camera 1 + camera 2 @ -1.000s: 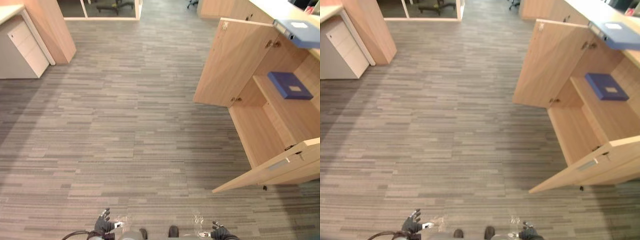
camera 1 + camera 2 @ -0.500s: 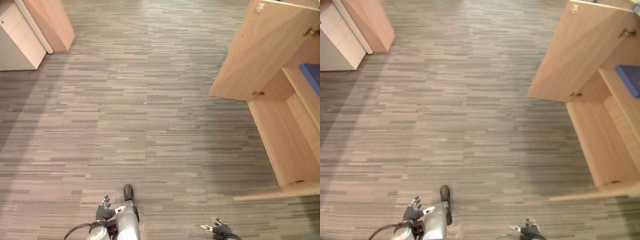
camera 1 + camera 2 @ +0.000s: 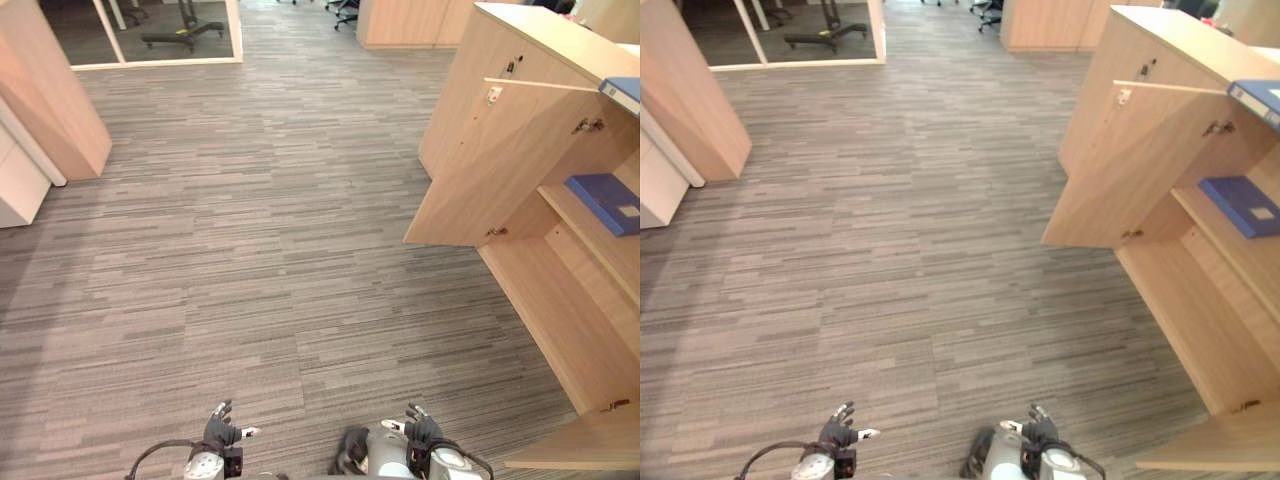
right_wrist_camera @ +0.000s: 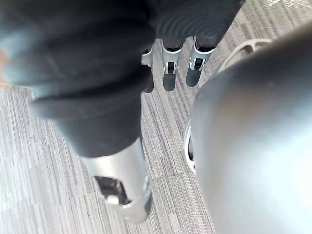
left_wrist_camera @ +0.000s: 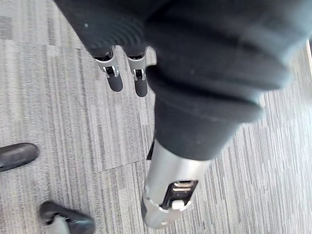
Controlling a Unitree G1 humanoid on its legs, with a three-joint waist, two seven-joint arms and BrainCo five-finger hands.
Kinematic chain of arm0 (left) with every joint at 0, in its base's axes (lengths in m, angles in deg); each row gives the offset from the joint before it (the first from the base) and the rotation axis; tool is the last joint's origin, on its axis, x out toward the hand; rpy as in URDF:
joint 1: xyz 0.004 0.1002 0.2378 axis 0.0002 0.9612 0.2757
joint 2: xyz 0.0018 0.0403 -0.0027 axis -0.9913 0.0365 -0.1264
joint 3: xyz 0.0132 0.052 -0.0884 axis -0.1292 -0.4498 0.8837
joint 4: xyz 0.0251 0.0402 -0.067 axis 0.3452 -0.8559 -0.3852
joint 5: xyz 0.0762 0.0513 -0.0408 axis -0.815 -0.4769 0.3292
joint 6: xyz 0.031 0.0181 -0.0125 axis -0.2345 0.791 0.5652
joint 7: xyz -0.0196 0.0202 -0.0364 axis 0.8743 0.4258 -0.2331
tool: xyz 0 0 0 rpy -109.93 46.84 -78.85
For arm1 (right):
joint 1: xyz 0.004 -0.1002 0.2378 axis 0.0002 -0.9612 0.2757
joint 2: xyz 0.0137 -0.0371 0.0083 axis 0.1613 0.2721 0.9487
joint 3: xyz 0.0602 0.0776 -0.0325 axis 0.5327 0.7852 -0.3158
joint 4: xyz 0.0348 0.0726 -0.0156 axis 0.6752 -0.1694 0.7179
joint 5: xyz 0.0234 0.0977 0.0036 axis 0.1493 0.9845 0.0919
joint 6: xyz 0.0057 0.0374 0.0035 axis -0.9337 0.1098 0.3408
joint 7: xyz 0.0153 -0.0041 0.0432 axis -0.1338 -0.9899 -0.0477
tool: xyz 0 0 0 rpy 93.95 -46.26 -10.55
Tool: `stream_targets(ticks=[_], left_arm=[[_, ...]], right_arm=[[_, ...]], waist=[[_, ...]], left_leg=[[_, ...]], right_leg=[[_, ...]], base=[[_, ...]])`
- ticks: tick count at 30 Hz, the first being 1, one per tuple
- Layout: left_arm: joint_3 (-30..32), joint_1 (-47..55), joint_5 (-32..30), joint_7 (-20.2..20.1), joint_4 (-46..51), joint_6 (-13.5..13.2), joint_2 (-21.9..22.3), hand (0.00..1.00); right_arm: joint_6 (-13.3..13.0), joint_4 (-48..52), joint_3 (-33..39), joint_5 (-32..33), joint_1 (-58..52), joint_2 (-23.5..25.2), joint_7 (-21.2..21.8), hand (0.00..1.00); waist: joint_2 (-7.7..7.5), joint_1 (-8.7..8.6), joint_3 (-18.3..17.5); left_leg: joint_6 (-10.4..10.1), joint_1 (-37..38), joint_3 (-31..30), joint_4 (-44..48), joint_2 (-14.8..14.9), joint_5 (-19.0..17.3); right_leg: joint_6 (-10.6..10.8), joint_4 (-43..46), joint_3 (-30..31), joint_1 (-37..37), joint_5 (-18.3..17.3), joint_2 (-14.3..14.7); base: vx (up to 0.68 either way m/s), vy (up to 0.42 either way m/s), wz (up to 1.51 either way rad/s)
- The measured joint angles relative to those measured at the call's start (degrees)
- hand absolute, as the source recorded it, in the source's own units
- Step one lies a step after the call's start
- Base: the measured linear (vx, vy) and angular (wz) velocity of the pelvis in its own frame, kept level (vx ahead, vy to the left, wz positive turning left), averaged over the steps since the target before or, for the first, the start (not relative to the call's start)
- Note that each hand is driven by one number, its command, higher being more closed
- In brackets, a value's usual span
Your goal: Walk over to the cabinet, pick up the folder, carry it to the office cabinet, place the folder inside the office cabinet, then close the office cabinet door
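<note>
Both robot hands hang low over the grey striped carpet floor (image 3: pixel 250 250), the left hand (image 3: pixel 218 432) and the right hand (image 3: pixel 420 428) each with fingers straight and loose, holding nothing. To the robot's right stands the light wooden office cabinet (image 3: pixel 560 310), its flat wooden door (image 3: pixel 480 170) swung out (wide open). A flat blue folder (image 3: pixel 605 203) lies on its middle shelf, and a second blue folder (image 3: pixel 625 92) sits on the cabinet's top at the front edge.

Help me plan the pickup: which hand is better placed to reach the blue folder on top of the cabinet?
Right, probably. The blue folder lies on the cabinet, to the robot's right; the right hand hangs on that side, the left hand farther away. Both are open, holding nothing.
</note>
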Motion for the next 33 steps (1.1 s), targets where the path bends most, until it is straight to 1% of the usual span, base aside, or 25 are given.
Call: stream_targets(ticks=[1, 2, 3, 5, 6, 7, 8, 9, 11, 12, 15, 16, 18, 20, 21, 22, 23, 24, 25, 26, 27, 28, 30, 32, 33], left_arm=[[-0.07, 0.0, -0.58, -0.2, -0.02, 0.03, -0.07, 0.0], [-0.5, 0.64, -1.65, -0.52, -0.17, 0.12, 0.23, 0.0], [-0.15, 1.2, -2.4, -0.8, -0.43, 0.27, 0.87, 0.0], [0.74, 1.32, -3.08, -1.18, -1.21, 0.53, 1.42, 0.0], [2.6, 0.92, -3.43, -1.32, -2.04, 1.03, 1.5, 0.0], [3.83, 0.95, -3.42, -1.41, -2.28, 1.17, 1.95, 0.0], [6.18, 1.5, -2.57, -1.53, -2.05, 1.16, 2.91, 0.0], [7.99, 1.92, -1.25, -1.57, -2.09, 1.12, 3.27, 0.0], [10.86, 2.23, -0.82, -1.42, -2.18, 1.06, 3.42, 0.0], [12.77, 2.23, 0.06, -1.25, -2.05, 0.86, 3.75, 0.0], [14.19, 2.24, 1.53, -0.53, -0.27, 0.16, 3.57, 0.0], [14.25, 2.24, 2.77, 0.12, 0.06, -0.42, 3.56, 0.0], [14.52, 2.22, 3.78, 0.68, 0.41, -1.06, 3.75, 0.0], [14.98, 2.19, 4.62, 1.44, 0.38, -1.21, 4.74, 0.0], [15.09, 2.15, 5.09, 1.61, 0.41, -1.26, 5.12, 0.0], [14.97, 2.26, 5.14, 2.01, 0.37, -1.26, 5.5, 0.0], [15.1, 2.67, 5.36, 2.13, 0.32, -1.27, 5.8, 0.0], [15.46, 2.75, 5.34, 2.21, 0.32, -1.26, 5.98, 0.0], [15.78, 2.82, 5.23, 2.23, 0.25, -1.25, 5.88, 0.0], [15.77, 2.86, 4.99, 2.22, 0.22, -1.25, 5.93, 0.0], [15.77, 2.94, 5.02, 2.2, 0.22, -1.25, 5.97, 0.0], [15.66, 3.24, 4.76, 2.12, 0.05, -1.14, 5.8, 0.0], [14.22, 3.28, 4.32, 1.9, -0.27, -1.09, 4.31, 0.0], [13.85, 3.18, 3.24, 1.69, -0.5, -1.04, 3.04, 0.0], [13.26, 3.07, 2.63, 1.55, -0.6, -1.03, 1.97, 0.0]], right_arm=[[0.01, -0.01, 0.12, 0.03, -0.13, 0.28, -0.01, 0.0], [-0.11, 0.04, 0.81, 0.53, -0.23, 0.16, -0.01, 0.0], [-0.13, -0.14, 0.7, 0.5, -0.27, -0.26, 0.01, 0.0], [-0.22, -0.36, 0.91, 0.41, -0.38, -0.39, -0.05, 0.0], [-0.25, -0.93, 4.21, 0.77, -0.88, 0.44, -0.15, 0.0], [-0.29, -0.92, 5.25, 1.35, -1.28, 0.53, -0.31, 0.0], [-0.22, -0.94, 6.38, 2.28, -1.99, 0.36, -0.47, 0.0], [0.05, -1.5, 6.96, 2.19, -2.4, -0.11, -0.49, 0.0], [0.25, -1.6, 7.59, 2.22, -2.91, -0.27, -0.49, 0.0], [0.34, -1.43, 7.72, 2.2, -3.51, -0.38, -0.5, 0.0], [0.49, -3.1, 9.45, 2.17, -3.12, -0.61, -0.54, 0.0], [0.62, -3.81, 9.33, 2.14, -2.73, -0.86, -0.58, 0.0], [0.68, -3.78, 8.48, 2.12, -2.49, -0.73, -0.73, 0.0], [0.4, -3.41, 6.59, 2.13, -2.54, -0.52, -0.92, 0.0], [0.36, -3.1, 6.21, 2.13, -2.68, -0.5, -0.97, 0.0], [0.31, -2.76, 5.47, 2.13, -3.1, -0.68, -1.0, 0.0], [0.31, -2.18, 4.25, 2.07, -4.15, -0.74, -0.96, 0.0], [0.32, -1.54, 4.11, 1.82, -4.67, -0.51, -0.87, 0.0], [0.32, -0.79, 4.06, 1.57, -5.14, 0.5, -0.79, 0.0], [0.33, -0.12, 4.09, 0.37, -5.19, 0.87, -0.37, 0.0], [0.33, 0.35, 4.17, -0.05, -5.19, 0.81, -0.35, 0.0], [0.31, 1.08, 4.56, -0.13, -5.39, 0.9, -0.34, 0.0], [0.26, 1.0, 5.12, -0.17, -5.48, 0.73, -0.26, 0.0], [0.12, 0.98, 5.02, -0.23, -5.47, 0.85, -0.11, 0.0], [0.03, 0.79, 4.47, -0.38, -5.25, 0.75, 0.24, 0.0]], waist=[[-0.74, -0.12, -0.03], [-1.01, -1.02, -0.07], [0.62, -1.17, -0.65], [1.8, -1.11, -1.38], [1.74, -1.67, -1.46], [1.85, -1.85, -1.4], [2.52, -1.69, -1.2], [3.28, -1.1, -1.47], [3.26, -0.72, -1.24], [2.93, -0.24, -1.08], [2.44, 1.04, -0.67], [2.55, 1.81, -0.28], [2.32, 2.24, 0.26], [2.52, 2.49, 0.13], [2.61, 2.51, 0.04], [3.32, 2.72, -0.68], [3.33, 3.33, -1.5], [3.33, 3.68, -1.88], [2.12, 4.43, -2.8], [1.69, 4.82, -3.2], [1.62, 5.15, -3.22], [1.56, 4.77, -3.26], [1.76, 3.94, -3.34], [1.92, 2.95, -3.65], [1.99, 2.63, -3.69]], left_leg=[[-0.51, 0.79, 0.26, -0.44, -0.6, -1.02], [-1.73, 2.87, 0.15, -0.26, -0.33, -3.3], [-3.26, 3.33, 0.93, 1.22, 2.13, -5.55], [-5.26, 2.64, 2.01, 5.14, 4.88, -7.23], [-6.39, -0.89, 1.75, 16.72, 8.51, -7.73], [-7.17, -2.98, 1.48, 23.7, 10.27, -7.33], [-10.72, -7.97, -0.45, 39.82, 14.19, -3.23], [-12.78, -11.8, -2.34, 53.34, 16.37, -0.18], [-11.99, -16.65, -2.93, 64.68, 17.9, -0.63], [-10.41, -20.1, -2.59, 66.6, 17.77, -1.52], [-7.82, -26.84, -4.8, 61.56, 16.49, -3.87], [-7.07, -28.73, -8.22, 54.57, 15.06, -4.81], [-7.86, -29.41, -16.4, 38.77, 12.05, -5.29], [-8.81, -28.68, -29.35, 18.79, 9.23, -4.05], [-8.38, -28.7, -31.39, 16.64, 8.79, -3.4], [-8.58, -28.37, -33.81, 14.82, 8.04, -1.99], [-8.91, -27.28, -32.52, 14.92, 7.58, 3.77], [-8.92, -26.78, -30.62, 15.17, 7.71, 7.28], [-9.27, -26.23, -26.46, 16.49, 6.53, 7.17], [-7.35, -24.1, -21.74, 15.95, 5.75, 6.1], [-6.37, -22.74, -19.44, 15.44, 5.21, 5.52], [-4.69, -19.76, -16.14, 14.58, 3.64, 4.51], [-2.35, -14.17, -12.0, 12.27, 2.18, 3.2], [-2.18, -12.41, -11.39, 10.76, 2.54, 3.19], [-2.08, -10.74, -10.19, 9.3, 3.53, 3.08]], right_leg=[[-1.08, -4.8, -1.56, -0.7, 2.02, 0.53], [-6.44, -4.36, -2.22, -0.92, 4.95, 0.9], [-7.52, -2.47, -3.13, -0.96, 4.87, 2.62], [-8.24, -2.75, -3.72, -0.44, 4.12, 5.15], [-8.96, -4.32, -3.56, 1.62, 2.45, 8.17], [-9.35, -5.31, -3.13, 3.16, 2.23, 9.52], [-9.26, -7.95, -0.86, 6.97, 1.64, 12.9], [-9.15, -10.28, 1.98, 10.76, 1.29, 15.99], [-8.95, -13.12, 6.85, 15.75, 0.68, 18.43], [-8.75, -15.11, 11.12, 18.33, 0.45, 19.34], [-7.38, -16.96, 18.41, 22.19, 0.0, 19.58], [-6.77, -17.5, 21.59, 24.35, -0.28, 19.35], [-5.22, -17.81, 26.32, 26.4, -1.21, 18.64], [-2.6, -18.02, 31.74, 27.38, -2.97, 17.21], [-1.67, -17.56, 33.0, 27.35, -3.55, 16.7], [0.28, -16.56, 35.22, 27.13, -4.73, 15.64], [2.31, -15.05, 37.19, 26.85, -5.96, 13.95], [3.22, -13.51, 37.44, 26.59, -6.5, 13.04], [5.49, -7.98, 37.21, 23.68, -7.94, 9.76], [5.92, 0.7, 36.41, 19.0, -8.24, 6.53], [5.56, 5.65, 34.08, 16.76, -8.03, 4.28], [2.62, 12.91, 26.33, 14.58, -6.19, -1.5], [-1.85, 21.05, 13.01, 13.29, -4.13, -8.92], [-1.55, 21.31, 8.73, 13.27, -4.3, -9.11], [0.55, 19.91, 6.93, 12.78, -5.75, -7.84]], base=[[0.36, -0.136, -0.1], [0.51, -0.184, -0.15], [0.51, -0.174, -0.2], [0.37, -0.145, -0.35], [0.44, -0.231, -0.37], [0.67, -0.359, -0.57], [0.58, -0.276, -0.99], [0.58, -0.219, -1.19], [0.56, -0.069, -1.41], [0.62, 0.017, -1.43], [0.43, 0.073, -1.44], [0.46, 0.162, -1.48], [0.37, 0.205, -1.45], [0.37, 0.298, -1.29], [0.42, 0.371, -1.14], [0.45, 0.425, -1.25], [0.47, 0.449, -1.34], [0.57, 0.566, -1.4], [0.46, 0.472, -1.43], [0.5, 0.563, -1.44], [0.32, 0.468, -1.39], [0.28, 0.456, -1.06], [0.2, 0.379, -0.95], [0.1, 0.182, -0.44], [0.07, 0.091, -0.45]])
